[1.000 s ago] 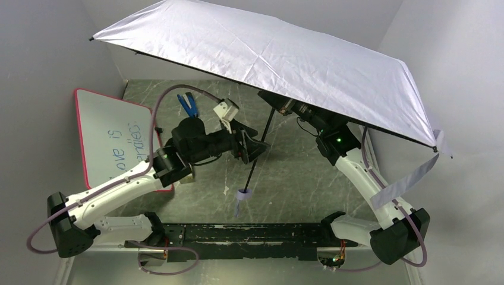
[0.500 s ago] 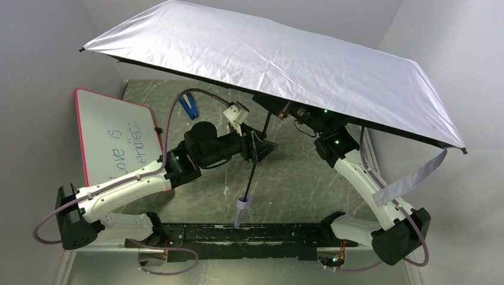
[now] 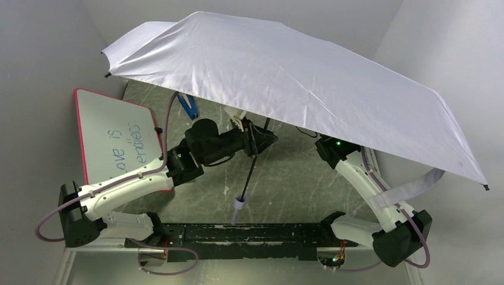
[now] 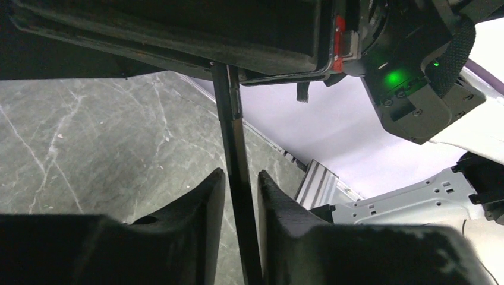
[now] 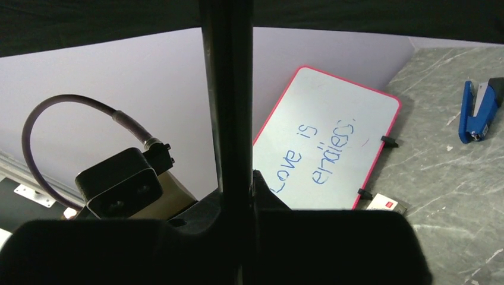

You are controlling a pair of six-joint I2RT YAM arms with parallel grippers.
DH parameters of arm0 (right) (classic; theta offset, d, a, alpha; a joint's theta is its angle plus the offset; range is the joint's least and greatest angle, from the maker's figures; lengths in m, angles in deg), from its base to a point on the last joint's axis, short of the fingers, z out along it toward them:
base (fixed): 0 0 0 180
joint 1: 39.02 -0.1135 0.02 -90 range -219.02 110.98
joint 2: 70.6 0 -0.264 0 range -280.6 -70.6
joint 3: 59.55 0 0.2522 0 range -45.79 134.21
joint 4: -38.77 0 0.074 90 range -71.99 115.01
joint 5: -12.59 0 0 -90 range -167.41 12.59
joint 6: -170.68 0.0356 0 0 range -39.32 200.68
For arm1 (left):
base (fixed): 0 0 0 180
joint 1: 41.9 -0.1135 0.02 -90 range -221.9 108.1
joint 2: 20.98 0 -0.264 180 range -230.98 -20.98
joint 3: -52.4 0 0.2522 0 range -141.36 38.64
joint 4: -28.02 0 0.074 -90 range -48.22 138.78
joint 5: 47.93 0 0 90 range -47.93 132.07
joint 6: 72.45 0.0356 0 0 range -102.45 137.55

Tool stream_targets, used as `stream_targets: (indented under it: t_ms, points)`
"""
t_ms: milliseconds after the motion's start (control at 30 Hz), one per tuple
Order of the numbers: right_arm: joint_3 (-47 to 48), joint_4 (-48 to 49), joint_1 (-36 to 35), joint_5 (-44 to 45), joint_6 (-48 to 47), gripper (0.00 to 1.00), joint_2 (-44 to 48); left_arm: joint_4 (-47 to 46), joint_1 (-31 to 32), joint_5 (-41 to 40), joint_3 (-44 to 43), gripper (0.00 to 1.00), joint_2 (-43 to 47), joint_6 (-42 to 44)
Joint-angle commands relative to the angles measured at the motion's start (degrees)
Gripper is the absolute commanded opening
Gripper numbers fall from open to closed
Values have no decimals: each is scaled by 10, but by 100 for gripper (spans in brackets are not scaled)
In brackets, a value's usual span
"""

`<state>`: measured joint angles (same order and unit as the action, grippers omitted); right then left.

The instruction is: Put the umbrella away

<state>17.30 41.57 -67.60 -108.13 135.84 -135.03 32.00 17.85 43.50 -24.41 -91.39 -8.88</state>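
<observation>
Our right claw [image 5: 236, 196] clamps the umbrella [image 3: 297, 77] shaft [image 5: 226, 89]; our left claw [image 4: 239, 181] straddles it, grip we cannot tell.

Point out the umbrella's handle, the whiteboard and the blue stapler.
umbrella's handle [image 3: 240, 203], top external view, on the lavender grip at the shaft's lower end.
whiteboard [image 3: 100, 116], top external view, on its bare white face.
blue stapler [image 5: 475, 111], right wrist view, on its blue body.

Plain white walls [image 3: 35, 47] are closing in the frame at left, top and right, with a corner showing at upper right. A dark grey marble-veined tabletop [image 3: 297, 172] is filling the centre. Soft, even light is falling throughout.
</observation>
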Motion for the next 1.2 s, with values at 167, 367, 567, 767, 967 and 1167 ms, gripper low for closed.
stream_targets:
  t_ms: [167,367,567,767,967,1167]
  points:
    - [0,48,-5,-31,2,0,10,-31,2,-10,-15,16,-4,-8]
    - [-6,41,-6,-26,1,1,14,-40,2,-4,-13,5,-2,-12]
    - [-24,11,-6,38,-15,35,45,-58,2,-40,13,5,21,-43]
    - [-50,23,-5,103,-19,61,84,-48,2,-76,29,5,42,-58]
    - [-74,67,-6,166,-9,66,115,-43,2,-89,37,5,52,-57]
    - [-83,61,-5,267,-2,67,130,-39,2,-91,39,5,51,-52]
